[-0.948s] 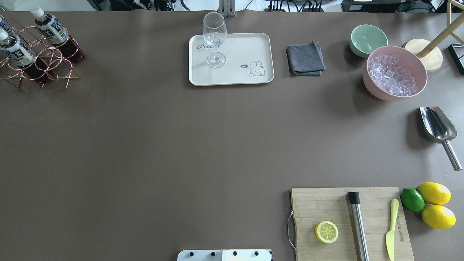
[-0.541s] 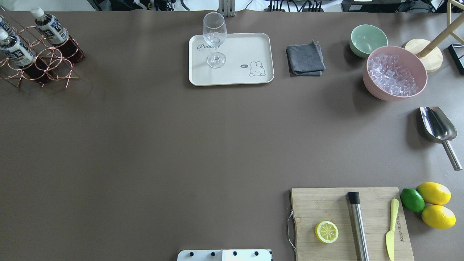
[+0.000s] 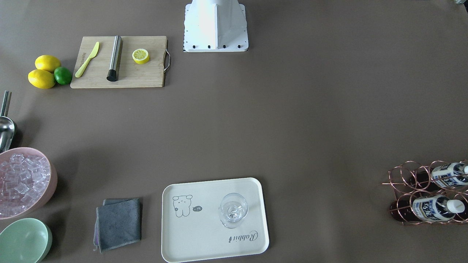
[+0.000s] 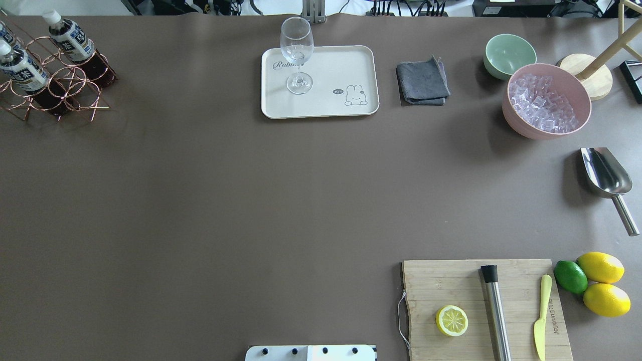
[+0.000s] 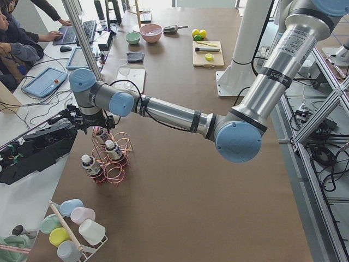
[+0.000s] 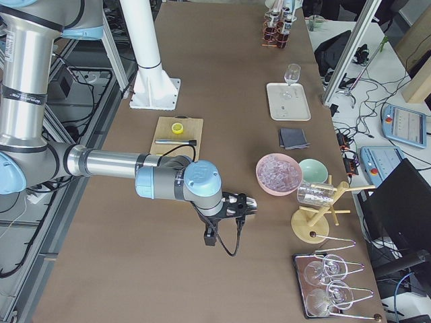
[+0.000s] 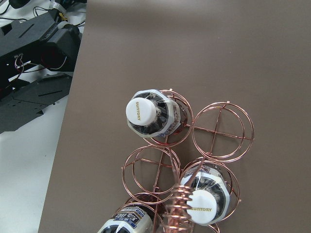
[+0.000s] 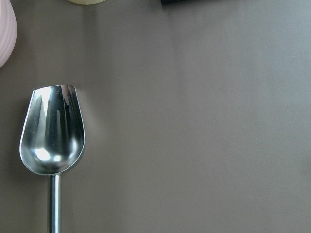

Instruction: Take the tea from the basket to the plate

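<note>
The basket [image 4: 65,85], a rose-gold wire rack, stands at the table's far left corner and holds three tea bottles. Two tea bottles show clearly from overhead [image 4: 70,37] [image 4: 22,70]. In the left wrist view I look straight down on the basket [image 7: 221,128] and on one bottle's white cap [image 7: 142,110], with another cap [image 7: 209,206] beside the coiled handle. My left gripper [image 5: 90,124] hovers just above the basket; it is open. The cream plate [image 4: 346,65] holds a stemmed glass [image 4: 297,55]. My right gripper [image 6: 248,207] hangs over the scoop; it is open.
A grey cloth [image 4: 422,82], a green bowl [image 4: 509,54], a pink ice bowl [image 4: 546,100] and a steel scoop [image 4: 607,175] lie at the right. A cutting board [image 4: 441,286] with half a lemon, a muddler and a knife is front right, beside lemons and a lime.
Nothing on the table has moved.
</note>
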Available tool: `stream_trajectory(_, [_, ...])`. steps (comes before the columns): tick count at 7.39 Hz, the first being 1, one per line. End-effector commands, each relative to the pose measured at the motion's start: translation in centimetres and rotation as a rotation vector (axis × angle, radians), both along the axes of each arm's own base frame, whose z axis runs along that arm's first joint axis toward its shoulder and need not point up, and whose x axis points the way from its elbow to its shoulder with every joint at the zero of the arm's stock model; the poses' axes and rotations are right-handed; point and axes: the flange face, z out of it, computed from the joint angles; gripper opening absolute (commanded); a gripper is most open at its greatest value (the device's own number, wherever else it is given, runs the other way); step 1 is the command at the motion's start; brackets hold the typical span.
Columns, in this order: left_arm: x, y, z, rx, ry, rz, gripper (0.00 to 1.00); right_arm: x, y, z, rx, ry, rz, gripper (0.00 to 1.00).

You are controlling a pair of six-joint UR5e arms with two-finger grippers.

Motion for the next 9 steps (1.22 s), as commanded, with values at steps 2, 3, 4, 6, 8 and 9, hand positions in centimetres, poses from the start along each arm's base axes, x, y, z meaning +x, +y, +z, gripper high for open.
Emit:
stream_trajectory(2, [-0.2,0.3,0.5,0.037,-0.004,0.013,0.32,0.0,0.0,0.1,-0.001,0.0,0.0,1.0])
stream_trajectory(3, [-0.3,0.3,0.4,0.04,-0.003,0.012,0.24,0.0,0.0,0.1,-0.001,0.0,0.0,1.0])
stream_trajectory(4, [-0.4,0.2,0.3,0.043,-0.004,0.011,0.1,0.0,0.0,0.0,0.0,0.0,0.0,1.0])
stream_trajectory(6, [-0.6,0.3,0.1,0.046,-0.002,0.008,0.0,0.0,0.0,0.0,0.0,0.0,0.0,1.0])
stream_trajectory(8, [-1.5,0.3,-0.5,0.053,0.0,-0.006,0.0,0.0,0.0,0.0,0.0,0.0,0.0,1.0])
stream_trajectory(9, [-1.7,0.7,-1.6,0.056,0.03,-0.003,0.0,0.0,-0.1,-0.1,0.0,0.0,0.0,1.0])
